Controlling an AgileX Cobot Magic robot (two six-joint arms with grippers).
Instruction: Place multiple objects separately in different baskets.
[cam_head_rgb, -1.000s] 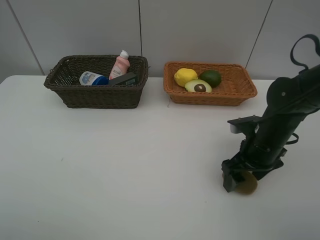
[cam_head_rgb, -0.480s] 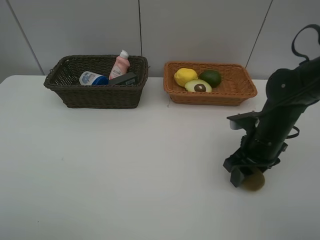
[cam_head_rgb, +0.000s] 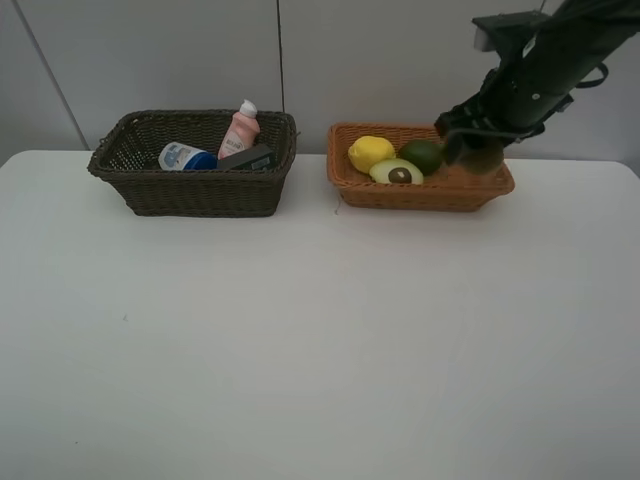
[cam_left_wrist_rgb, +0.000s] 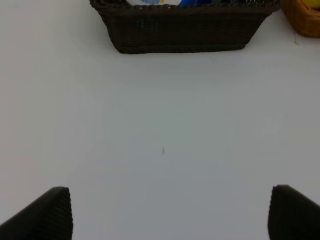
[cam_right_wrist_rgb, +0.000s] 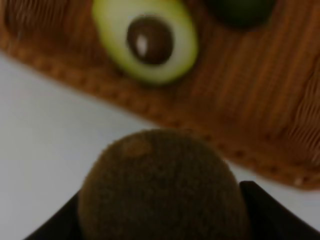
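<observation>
My right gripper (cam_head_rgb: 480, 150) is shut on the brown kiwi (cam_head_rgb: 487, 158) and holds it over the right part of the light orange basket (cam_head_rgb: 420, 195). In the right wrist view the kiwi (cam_right_wrist_rgb: 162, 185) sits between the fingers above the basket's near rim (cam_right_wrist_rgb: 260, 100). The lemon (cam_head_rgb: 371, 152), halved avocado (cam_head_rgb: 397, 172) and lime (cam_head_rgb: 423, 155) lie in that basket. The dark brown basket (cam_head_rgb: 190, 195) holds the pink bottle (cam_head_rgb: 240, 130), the white blue-capped bottle (cam_head_rgb: 185, 157) and the dark eraser (cam_head_rgb: 248, 158). My left gripper (cam_left_wrist_rgb: 170, 220) is open over bare table, facing the dark basket (cam_left_wrist_rgb: 180, 35).
Both baskets stand side by side at the back of the white table (cam_head_rgb: 300, 330), close to the grey wall. A corner of the orange basket (cam_left_wrist_rgb: 305, 20) shows in the left wrist view. The left arm does not show in the high view.
My right gripper closed on the kiwi at the table's front right, lifted it and carried it back to above the orange basket. The left gripper stays open.
</observation>
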